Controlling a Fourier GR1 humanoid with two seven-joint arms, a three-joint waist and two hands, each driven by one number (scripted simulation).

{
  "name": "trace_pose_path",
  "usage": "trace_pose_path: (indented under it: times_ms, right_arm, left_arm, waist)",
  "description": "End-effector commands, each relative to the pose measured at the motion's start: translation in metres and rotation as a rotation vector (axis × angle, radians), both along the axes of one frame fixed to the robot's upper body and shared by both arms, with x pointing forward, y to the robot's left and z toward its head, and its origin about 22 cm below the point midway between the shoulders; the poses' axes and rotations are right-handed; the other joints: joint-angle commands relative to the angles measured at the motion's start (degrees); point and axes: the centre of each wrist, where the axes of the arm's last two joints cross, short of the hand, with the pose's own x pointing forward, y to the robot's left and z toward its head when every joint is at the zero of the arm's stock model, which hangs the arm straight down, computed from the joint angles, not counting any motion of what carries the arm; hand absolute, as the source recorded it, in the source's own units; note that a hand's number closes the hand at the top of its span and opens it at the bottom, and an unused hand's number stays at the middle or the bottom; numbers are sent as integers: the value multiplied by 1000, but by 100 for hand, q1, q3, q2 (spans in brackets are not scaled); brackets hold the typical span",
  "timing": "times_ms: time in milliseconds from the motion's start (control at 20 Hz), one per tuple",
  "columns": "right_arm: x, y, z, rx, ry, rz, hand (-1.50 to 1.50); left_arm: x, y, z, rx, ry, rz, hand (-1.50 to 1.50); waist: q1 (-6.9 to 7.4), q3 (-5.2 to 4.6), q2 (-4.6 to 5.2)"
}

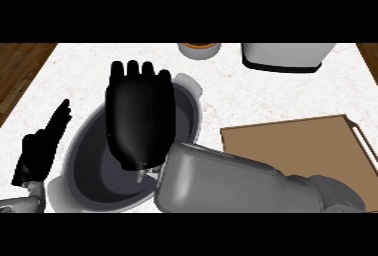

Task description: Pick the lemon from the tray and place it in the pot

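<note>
The grey pot [83, 131] stands on the white counter at centre left, one handle showing at its far rim. My right hand [136, 117] hovers flat over the pot's opening, palm down, fingers straight and pointing away from me; it is open. It covers much of the pot's inside. The brown tray [295, 140] lies to the right, and its visible surface is bare. My right forearm covers its near left corner. No lemon shows anywhere; whether one lies under the hand cannot be told. My left hand [40, 150] rests open at the left edge, fingers up.
A white appliance [284, 55] stands at the back right. A small round container with a brown top [199, 50] sits at the back centre. The counter ends at dark wood on the left and at the far right.
</note>
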Motion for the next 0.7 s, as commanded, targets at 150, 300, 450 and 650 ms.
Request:
trace_pose_path:
  times_ms: [150,300,450,650]
  right_arm:
    - [30,4,-17,151,67,-151,150]
    - [52,2,-19,159,75,-159,150]
    - [75,-4,-30,108,88,-181,150]
    - [98,-16,-56,28,120,-203,150]
  left_arm:
    - [-4,-4,-16,-20,12,12,0]
    - [-5,-9,0,-11,-13,17,0]
    - [2,9,5,-31,-10,18,0]
    - [5,-10,8,-15,-1,5,0]
  waist:
    - [-121,-11,56]
    - [-44,-4,61]
    - [-90,-8,82]
    - [-30,-5,107]
